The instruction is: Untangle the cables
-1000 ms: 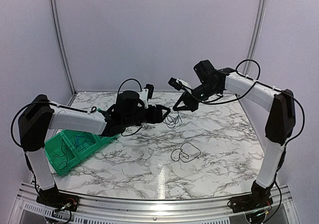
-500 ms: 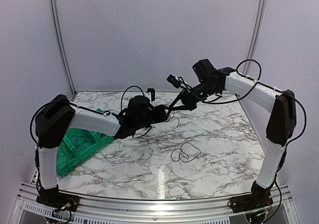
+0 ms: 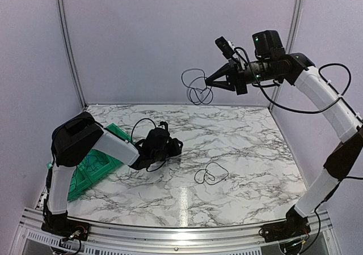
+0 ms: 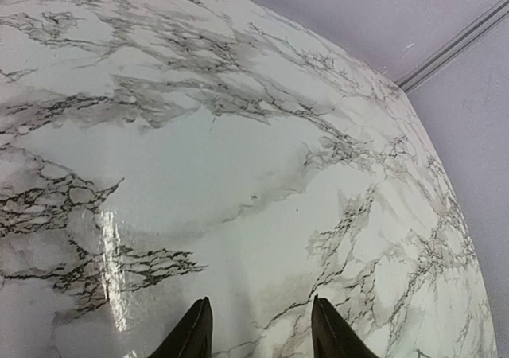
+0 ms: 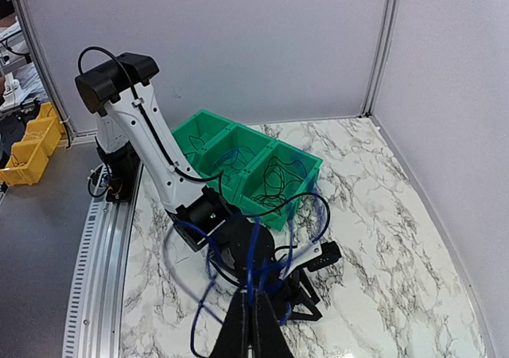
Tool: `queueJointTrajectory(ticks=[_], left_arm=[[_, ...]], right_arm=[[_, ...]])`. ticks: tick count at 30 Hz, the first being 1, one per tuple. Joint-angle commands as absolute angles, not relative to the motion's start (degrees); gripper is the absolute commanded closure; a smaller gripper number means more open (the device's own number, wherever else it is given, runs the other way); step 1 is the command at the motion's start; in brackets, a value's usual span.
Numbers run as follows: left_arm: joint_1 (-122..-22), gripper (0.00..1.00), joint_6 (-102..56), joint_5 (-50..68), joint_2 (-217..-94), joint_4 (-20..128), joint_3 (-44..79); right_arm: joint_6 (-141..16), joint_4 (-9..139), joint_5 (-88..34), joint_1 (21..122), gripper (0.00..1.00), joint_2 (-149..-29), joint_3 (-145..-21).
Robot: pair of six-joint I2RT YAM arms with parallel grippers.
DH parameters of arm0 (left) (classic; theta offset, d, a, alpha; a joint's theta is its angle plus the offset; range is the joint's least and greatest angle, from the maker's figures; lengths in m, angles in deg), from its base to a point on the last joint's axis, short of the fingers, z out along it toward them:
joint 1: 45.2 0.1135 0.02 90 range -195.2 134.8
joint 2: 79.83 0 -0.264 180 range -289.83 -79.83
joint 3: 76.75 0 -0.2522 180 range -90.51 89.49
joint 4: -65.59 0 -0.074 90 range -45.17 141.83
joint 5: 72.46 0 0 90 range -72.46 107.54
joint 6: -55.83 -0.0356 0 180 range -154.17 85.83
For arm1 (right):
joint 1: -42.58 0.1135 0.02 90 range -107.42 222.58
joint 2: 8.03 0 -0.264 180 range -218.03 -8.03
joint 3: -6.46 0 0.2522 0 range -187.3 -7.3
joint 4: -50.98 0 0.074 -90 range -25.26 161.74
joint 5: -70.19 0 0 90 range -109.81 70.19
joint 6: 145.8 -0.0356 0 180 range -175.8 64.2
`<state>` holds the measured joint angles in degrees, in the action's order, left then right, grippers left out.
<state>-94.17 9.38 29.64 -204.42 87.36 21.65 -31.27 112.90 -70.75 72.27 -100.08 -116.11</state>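
Cables (image 3: 195,88), a small knot of thin loops, hang in the air high above the desk (image 3: 249,147), well up and across from the green bin (image 3: 79,182) on the side toward the right arm. The right hand (image 3: 211,81) is clamped on them at its fingertips. In the right wrist view its fingers meet in a point, and blurred blue strands (image 5: 253,254) spill out around them. A separate loose loop (image 3: 209,173) lies flat on the desk, beyond the left hand as seen from the bin. More thin wires sit inside the bin's compartments. The left hand (image 3: 173,146) is low, just beside the bin's inner end, and its fingers (image 4: 195,336) are apart with only bare marble between them. The step in hand looks like holding the bundle aloft so the strands drop free of one another. Doing it well probably means keeping the right hand's pinch firm, since wires this fine could slip out. The left hand would then come up under the hanging loops, take a single strand near its lowest bend rather than the whole clump, and draw it away from the bin slowly. If the knot tightens instead of opening, it should ease off. From the top view I cannot tell which strand runs free, so the wrist views should guide that choice.
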Motion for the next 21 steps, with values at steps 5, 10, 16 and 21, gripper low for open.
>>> queueJointTrajectory(ticks=[5, 10, 16, 21], left_arm=[[-94.1, 0.54, 4.7, 30.5, -197.7, 90.1, 27.5], [-94.2, 0.48, 0.1, 31.9, -190.9, 92.5, 34.2], [-94.7, 0.42, -9.3, 31.1, -180.6, 104.1, 44.3], [-94.7, 0.4, -16.9, 23.8, -174.0, 106.3, 45.5]], right_arm=[[-30.1, 112.9, -71.1, 70.3, 1.0, -103.1, -113.8], [-29.8, 111.6, -69.2, 70.2, 1.0, -103.0, -111.0], [-29.0, 109.6, -66.8, 70.2, 1.0, -102.2, -105.7], [-28.3, 109.2, -64.2, 70.7, 1.0, -102.4, -103.6]])
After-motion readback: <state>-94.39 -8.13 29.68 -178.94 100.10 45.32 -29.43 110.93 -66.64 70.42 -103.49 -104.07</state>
